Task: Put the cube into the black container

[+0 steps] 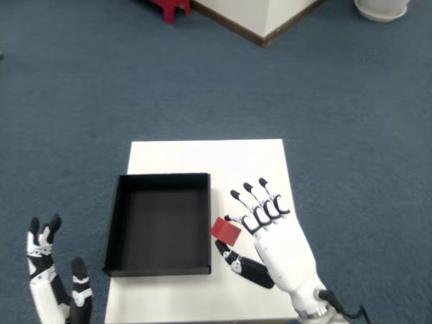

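Head view showed our right hand (pixel 273 239) pinching the cube (pixel 225 231) just beside the black container (pixel 115 223) — lifted, we judged, not yet dropped inside.

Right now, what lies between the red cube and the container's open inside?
Head view: only the black container's right wall; the cube, held by the right hand, sits just beside it.

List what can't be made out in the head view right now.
- Right hand contact on the small red cube: head view, the fingers and the cube's own body cover the touching faces.
- Right wrist and arm: cut off by the bottom edge.
- Near inner wall of the black rectangular container: hidden behind its own front rim.
- Left hand: partly cut off at the bottom edge.
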You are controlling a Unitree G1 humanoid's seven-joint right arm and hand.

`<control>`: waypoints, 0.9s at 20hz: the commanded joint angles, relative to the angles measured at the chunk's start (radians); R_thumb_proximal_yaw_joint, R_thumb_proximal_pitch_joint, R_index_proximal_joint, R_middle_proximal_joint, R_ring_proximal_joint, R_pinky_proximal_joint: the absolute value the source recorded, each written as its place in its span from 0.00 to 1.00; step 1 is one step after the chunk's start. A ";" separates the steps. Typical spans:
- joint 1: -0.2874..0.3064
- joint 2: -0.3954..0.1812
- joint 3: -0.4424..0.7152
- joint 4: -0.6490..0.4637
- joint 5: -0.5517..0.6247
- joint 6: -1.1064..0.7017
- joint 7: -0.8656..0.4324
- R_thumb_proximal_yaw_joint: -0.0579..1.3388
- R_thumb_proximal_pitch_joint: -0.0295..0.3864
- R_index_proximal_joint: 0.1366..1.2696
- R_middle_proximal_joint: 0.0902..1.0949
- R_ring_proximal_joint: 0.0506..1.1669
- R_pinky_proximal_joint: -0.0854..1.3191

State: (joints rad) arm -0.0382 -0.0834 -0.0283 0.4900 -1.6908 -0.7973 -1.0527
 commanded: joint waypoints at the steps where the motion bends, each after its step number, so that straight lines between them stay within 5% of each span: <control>1: -0.035 -0.005 0.041 -0.124 0.105 0.002 0.074 0.92 0.55 0.80 0.21 0.16 0.13; 8: -0.080 -0.027 0.241 -0.176 0.245 0.164 0.248 0.92 0.55 0.79 0.23 0.18 0.14; 18: -0.215 -0.068 0.561 -0.060 0.404 0.428 0.290 0.93 0.54 0.79 0.26 0.21 0.18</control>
State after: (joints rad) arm -0.2162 -0.1489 0.5360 0.4684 -1.3260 -0.3910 -0.7424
